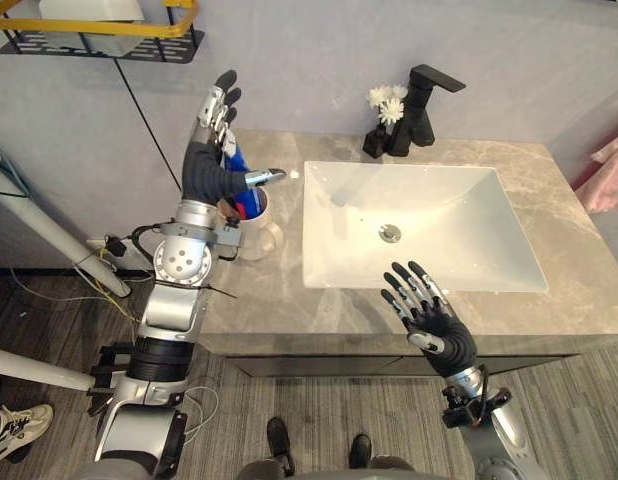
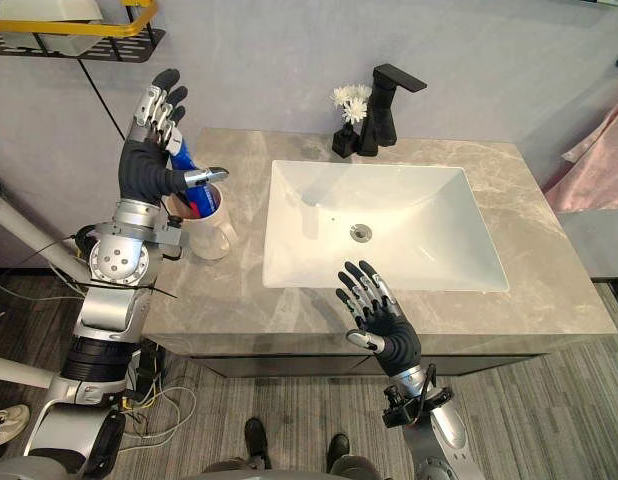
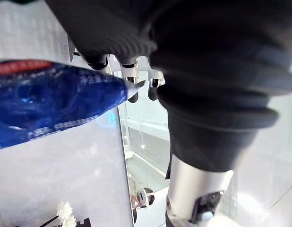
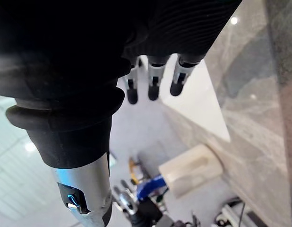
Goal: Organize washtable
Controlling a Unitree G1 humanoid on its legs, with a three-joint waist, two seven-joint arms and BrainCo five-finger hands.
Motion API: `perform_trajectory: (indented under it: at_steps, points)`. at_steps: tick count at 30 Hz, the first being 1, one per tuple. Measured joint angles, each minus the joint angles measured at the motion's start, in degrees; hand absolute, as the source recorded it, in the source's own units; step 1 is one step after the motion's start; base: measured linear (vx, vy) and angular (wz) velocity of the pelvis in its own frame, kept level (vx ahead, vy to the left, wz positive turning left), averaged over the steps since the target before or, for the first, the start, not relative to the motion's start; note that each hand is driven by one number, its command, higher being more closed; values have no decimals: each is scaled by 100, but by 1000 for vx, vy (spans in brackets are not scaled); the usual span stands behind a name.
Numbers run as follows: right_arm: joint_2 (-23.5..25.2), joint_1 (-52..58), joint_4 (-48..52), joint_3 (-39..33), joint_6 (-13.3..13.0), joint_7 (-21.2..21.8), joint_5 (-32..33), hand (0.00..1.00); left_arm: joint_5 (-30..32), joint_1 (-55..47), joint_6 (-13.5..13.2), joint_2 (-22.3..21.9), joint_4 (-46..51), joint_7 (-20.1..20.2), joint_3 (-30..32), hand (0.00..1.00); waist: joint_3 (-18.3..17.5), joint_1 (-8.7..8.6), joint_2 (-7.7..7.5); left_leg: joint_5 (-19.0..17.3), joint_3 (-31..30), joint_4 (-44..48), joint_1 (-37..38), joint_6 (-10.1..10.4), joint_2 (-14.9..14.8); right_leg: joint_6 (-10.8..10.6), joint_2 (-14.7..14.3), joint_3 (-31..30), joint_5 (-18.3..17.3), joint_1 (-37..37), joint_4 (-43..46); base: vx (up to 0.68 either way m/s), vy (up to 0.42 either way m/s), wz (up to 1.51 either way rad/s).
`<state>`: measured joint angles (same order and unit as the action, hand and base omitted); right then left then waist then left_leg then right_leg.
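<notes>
Left eye view: left hand point(image 1: 211, 160) released by tube point(image 1: 250, 204) in cup point(image 1: 264, 238), centre left; right hand point(image 1: 435, 322) splayed, lower right.

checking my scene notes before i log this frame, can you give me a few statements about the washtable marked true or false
1. The blue tube stands in the white cup. True.
2. The cup sits on the robot's right of the sink. False: it stands on the counter on the robot's left of the sink.
3. The right hand is curled round the black faucet. False: its fingers are straight and it is over the counter's front edge, far from the faucet.
4. White flowers stand right beside the faucet. True.
5. The left hand is a closed fist. False: its fingers are straight, raised above the cup.
</notes>
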<state>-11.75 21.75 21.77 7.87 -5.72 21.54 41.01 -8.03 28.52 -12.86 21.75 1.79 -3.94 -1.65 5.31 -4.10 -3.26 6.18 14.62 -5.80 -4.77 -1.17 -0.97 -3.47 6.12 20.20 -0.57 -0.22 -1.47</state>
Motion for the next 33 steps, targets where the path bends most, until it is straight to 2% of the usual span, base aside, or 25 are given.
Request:
perform_trajectory:
  at_steps: [8,9,15,19,23,25,26,29,31,32,33]
  points:
    - [0,-9,-8,51,-5,-3,1,0,-36,709,-138,447,206,-154,115,0,-23,5,41,2,-15,25,26,-2,6,0,1,7,0,27,4,0,0,0]
    - [-2,-10,-10,110,-8,-4,0,0,-43,793,-161,468,318,-193,278,100,-26,4,48,3,-17,25,39,-2,6,0,0,7,0,46,2,0,0,0]
    - [12,-5,-21,179,-8,-4,-10,0,-741,662,-415,685,965,-243,1110,100,-100,47,163,2,-52,-2,69,-2,16,2,5,39,-5,97,-10,0,0,2]
    - [47,34,-112,112,-8,1,-11,0,-1243,-511,-614,702,1611,-119,2061,100,-202,134,295,2,-79,-3,70,-2,15,3,4,65,-5,116,-39,5,2,1]
    - [251,145,-237,-67,-7,9,-12,0,-1274,-1646,-644,511,1993,-18,2736,100,-288,226,305,10,-241,-3,65,6,20,19,12,227,-29,203,-76,27,8,22]
    - [347,199,-287,-162,-7,8,-14,0,-1353,-2357,-653,125,2206,77,3018,100,-349,322,301,10,-305,-4,65,6,32,26,17,295,-53,239,-76,29,8,14]
    - [381,234,-289,-182,-7,8,-14,0,-1391,-2540,-653,-13,2259,114,3059,100,-353,336,300,10,-324,-4,65,7,37,30,20,312,-62,249,-76,19,20,16]
    - [561,249,-292,-284,-7,8,-15,0,-1626,-3436,-648,-786,2438,276,3088,100,-361,352,293,5,-361,-5,65,13,53,29,34,329,-78,275,-71,5,38,10]
    - [634,260,-292,-320,-6,6,-14,0,-1792,-3921,-616,-1254,2465,396,2890,100,-363,350,290,-11,-361,-5,65,37,66,22,48,329,-85,278,-70,-8,46,3]
    - [698,294,-293,-346,-4,4,-14,0,-1913,-4316,-541,-1591,2465,502,2494,100,-363,348,288,-13,-364,-6,66,39,81,1,67,335,-99,275,-62,-11,60,3]
    - [699,303,-293,-346,-4,4,-14,0,-1947,-4413,-500,-1664,2464,554,2368,100,-363,346,288,-13,-364,-6,67,39,86,-3,74,336,-102,274,-55,-8,52,3]
